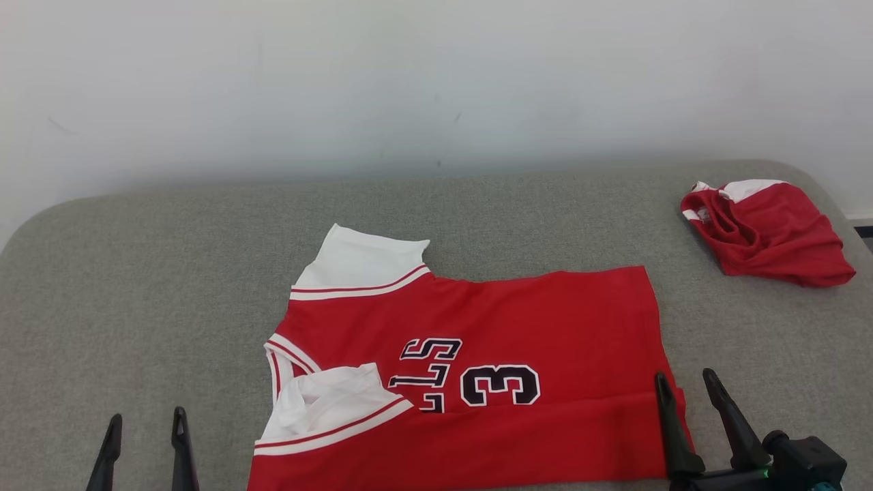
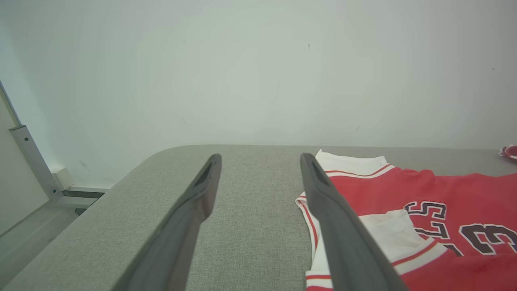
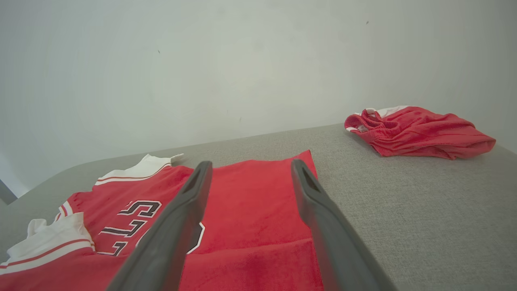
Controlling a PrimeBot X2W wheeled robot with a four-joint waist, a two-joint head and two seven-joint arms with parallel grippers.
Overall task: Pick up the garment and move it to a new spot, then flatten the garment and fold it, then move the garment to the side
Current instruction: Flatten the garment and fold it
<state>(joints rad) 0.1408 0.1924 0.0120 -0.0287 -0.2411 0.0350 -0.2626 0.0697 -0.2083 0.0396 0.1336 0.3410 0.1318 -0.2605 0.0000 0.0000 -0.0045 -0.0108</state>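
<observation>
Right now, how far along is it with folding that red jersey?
Done: the red jersey lies spread flat on the grey table, and its near edge looks folded over once. In hand: nothing; the left gripper and right gripper both stand open near its ends. Left: the remaining folds, then moving it aside.

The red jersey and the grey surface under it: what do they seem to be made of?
Red jersey: looks like a thin knit sports fabric, probably synthetic; matte, finely pebbled in the right wrist view, lying limp with soft creases. Grey surface: seems a woven upholstery cloth, matte; its flecked, coarse weave shows, and the rounded corners hint at padding beneath.
</observation>
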